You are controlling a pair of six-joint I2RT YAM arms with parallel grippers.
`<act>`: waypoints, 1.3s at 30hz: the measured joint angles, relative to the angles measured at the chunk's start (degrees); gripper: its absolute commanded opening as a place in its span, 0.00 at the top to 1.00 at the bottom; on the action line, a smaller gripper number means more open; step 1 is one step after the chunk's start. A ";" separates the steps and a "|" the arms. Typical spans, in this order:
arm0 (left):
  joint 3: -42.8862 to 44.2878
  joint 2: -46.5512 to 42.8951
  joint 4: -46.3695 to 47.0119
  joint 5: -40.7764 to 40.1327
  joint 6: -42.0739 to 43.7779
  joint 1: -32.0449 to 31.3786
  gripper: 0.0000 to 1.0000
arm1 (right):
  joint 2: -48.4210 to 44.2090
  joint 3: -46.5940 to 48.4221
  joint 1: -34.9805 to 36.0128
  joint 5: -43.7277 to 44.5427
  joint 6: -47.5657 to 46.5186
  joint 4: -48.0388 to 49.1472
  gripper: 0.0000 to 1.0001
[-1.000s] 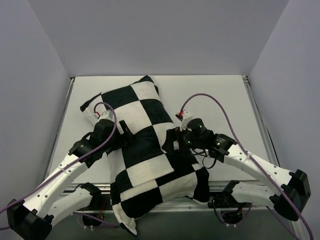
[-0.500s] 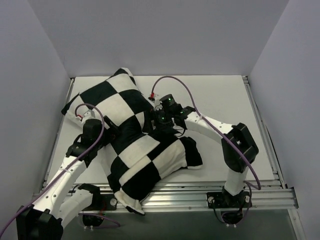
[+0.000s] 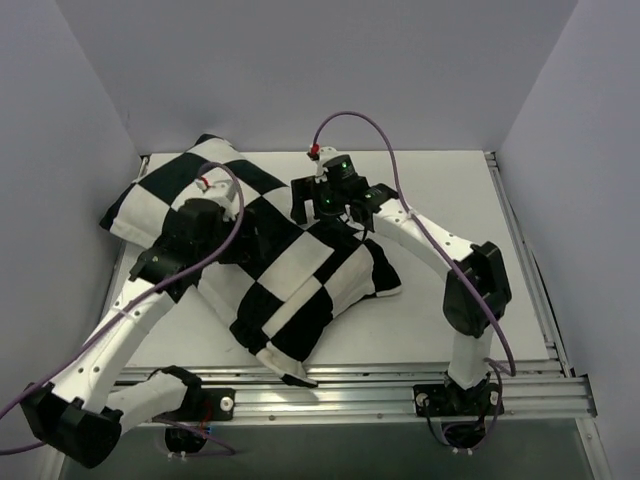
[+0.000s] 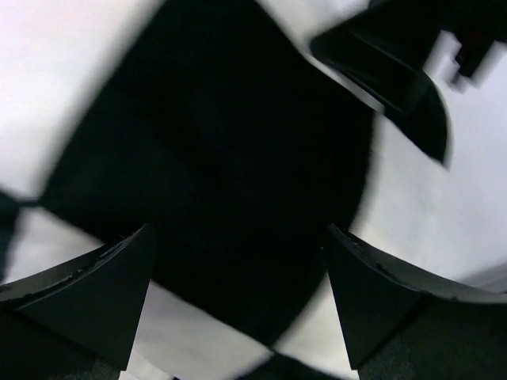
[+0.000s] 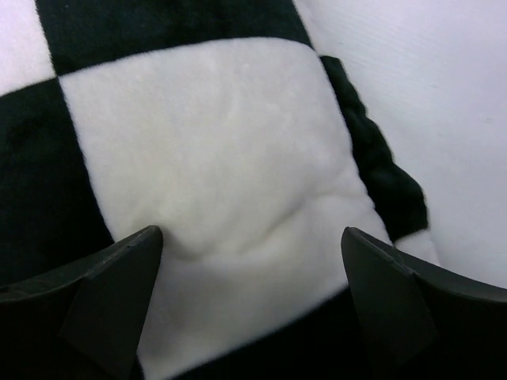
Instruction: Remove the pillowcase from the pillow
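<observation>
A: Where do things stand?
B: The pillowcase (image 3: 300, 285) lies slantwise across the tabletop (image 3: 450, 200), from the far left corner to the near edge. The pillow is hidden inside it, as far as I can tell.
A: And the arms?
B: The left end effector (image 4: 238, 233) hangs wide open over a black square near the middle. The right end effector (image 5: 253, 233) is open too, above a white square beside the cover's far edge. Neither holds anything.
A: What worries you?
B: Closing here probably pinches cover and stuffing together, so a pull drags the whole bundle instead of stripping the cover. The near end reaches the front rail (image 3: 400, 392); a tug that way may tip it off the tabletop.
A: Anything else?
B: I cannot make out the cover's open end. Pulling on a sewn side gains nothing, and the arms sit close, so the purple cable (image 3: 348, 114) may snag.
</observation>
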 measured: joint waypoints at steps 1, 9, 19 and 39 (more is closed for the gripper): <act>0.50 -0.96 -0.59 -0.26 1.38 -3.30 0.06 | -1.79 -1.27 -0.11 1.46 0.15 -0.28 0.07; 2.56 -2.38 -3.39 -11.80 12.09 -28.83 0.06 | -24.44 -15.43 -1.46 12.57 3.80 -1.84 0.00; 2.82 8.22 -3.48 -30.16 19.10 -41.27 0.05 | -44.54 -34.84 -1.81 14.99 9.77 -1.29 0.02; 2.82 9.88 2.03 -39.89 16.92 -36.17 0.00 | -45.72 -50.60 9.66 13.42 24.11 11.13 0.05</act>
